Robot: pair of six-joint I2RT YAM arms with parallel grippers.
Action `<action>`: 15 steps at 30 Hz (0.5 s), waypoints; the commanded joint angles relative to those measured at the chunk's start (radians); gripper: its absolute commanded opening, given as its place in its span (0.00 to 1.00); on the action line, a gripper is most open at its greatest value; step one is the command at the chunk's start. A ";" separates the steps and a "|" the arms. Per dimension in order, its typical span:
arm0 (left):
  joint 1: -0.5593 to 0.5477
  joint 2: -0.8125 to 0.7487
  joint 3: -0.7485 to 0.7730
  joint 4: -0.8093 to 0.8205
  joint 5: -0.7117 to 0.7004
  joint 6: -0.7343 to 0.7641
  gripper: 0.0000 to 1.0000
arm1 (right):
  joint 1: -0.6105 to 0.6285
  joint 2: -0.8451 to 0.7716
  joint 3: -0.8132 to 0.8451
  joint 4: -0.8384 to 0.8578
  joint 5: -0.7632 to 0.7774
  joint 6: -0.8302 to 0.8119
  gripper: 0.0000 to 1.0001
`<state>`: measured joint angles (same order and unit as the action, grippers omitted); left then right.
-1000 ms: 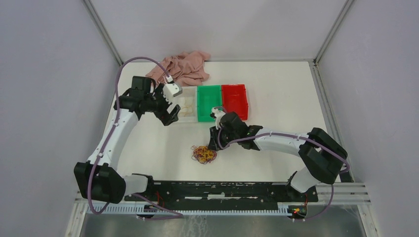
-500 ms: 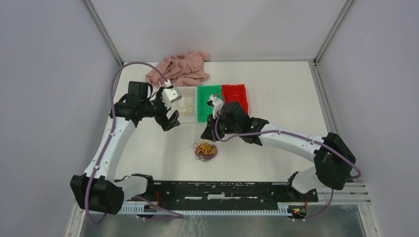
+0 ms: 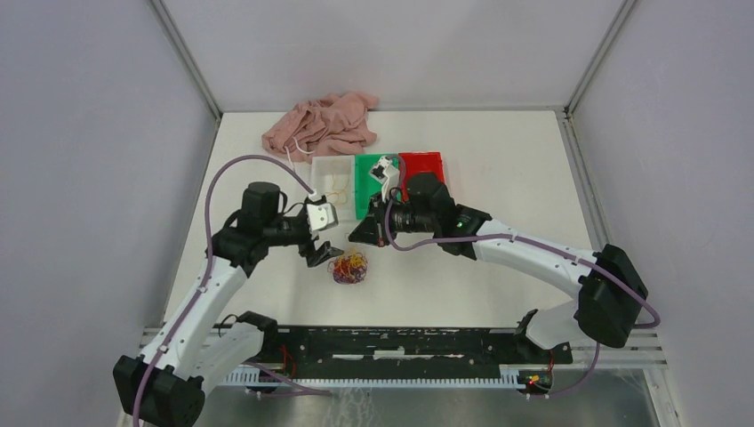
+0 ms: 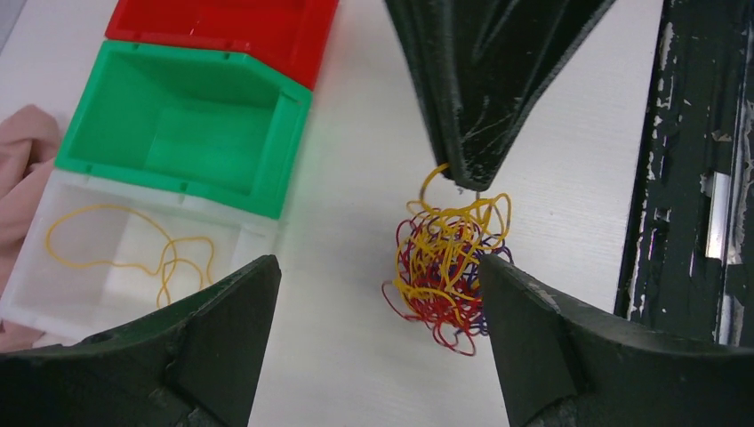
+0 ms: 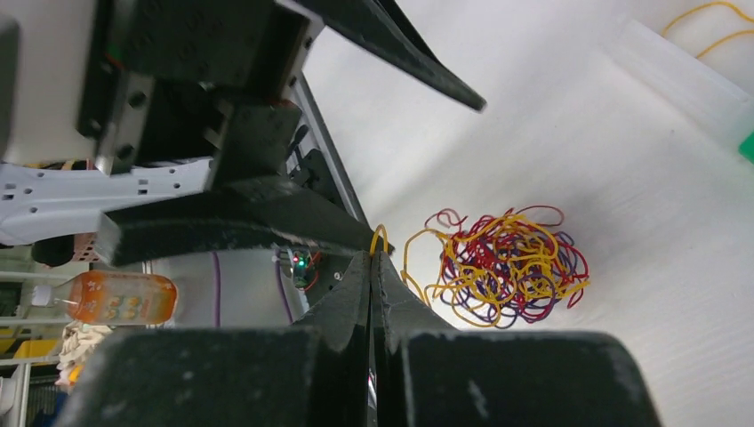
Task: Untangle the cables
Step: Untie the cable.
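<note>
White bench, walled on three sides by grey panels, with the cables lying as one small tangle of yellow, red and purple strands in its near middle, just in front of the row of bins. The strands are judged light, soft and springy. They will follow any pull, slip through one another and snag at crossings, so hold is best taken on a single free loop at the edge of the clump, not on its dense core. The right gripper does this: its jaws are pressed fully together on a yellow loop that rises from the top of the tangle, the rest hanging or resting below it. The left gripper hovers just beside the clump with its jaws spread wide, holding nothing, and the tangle shows between its two fingers in the wrist view. Behind the tangle stand a white bin with a single yellow cable inside it, a green bin and a red bin, the latter two holding nothing visible. A pink garment lies crumpled at the far edge. Compared with one second earlier, the tangle has shifted left and slightly away from the arm bases. The right gripper has gone from partly open to clenched, and the left gripper has come down from beside the white bin to the clump.
</note>
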<state>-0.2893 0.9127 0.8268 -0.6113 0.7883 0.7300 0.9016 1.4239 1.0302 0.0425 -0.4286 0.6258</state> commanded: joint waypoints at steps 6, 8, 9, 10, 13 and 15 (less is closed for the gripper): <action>-0.072 -0.058 -0.100 0.250 0.012 -0.043 0.85 | -0.004 -0.048 0.062 0.117 -0.078 0.066 0.00; -0.074 -0.059 -0.090 0.252 0.030 -0.069 0.85 | -0.006 -0.054 0.061 0.119 -0.085 0.065 0.00; -0.074 -0.063 -0.083 0.252 0.040 -0.084 0.85 | -0.008 -0.056 0.062 0.117 -0.087 0.062 0.00; -0.074 -0.067 -0.076 0.247 0.051 -0.095 0.85 | -0.011 -0.059 0.063 0.113 -0.085 0.061 0.00; -0.076 -0.086 -0.076 0.242 0.077 -0.118 0.86 | -0.024 -0.065 0.063 0.107 -0.085 0.070 0.00; -0.080 -0.099 -0.080 0.242 0.078 -0.115 0.84 | -0.032 -0.070 0.068 0.097 -0.085 0.066 0.00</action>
<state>-0.3611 0.8505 0.7235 -0.4210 0.8146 0.6685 0.8871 1.3991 1.0435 0.0910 -0.4900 0.6815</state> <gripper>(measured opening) 0.852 0.009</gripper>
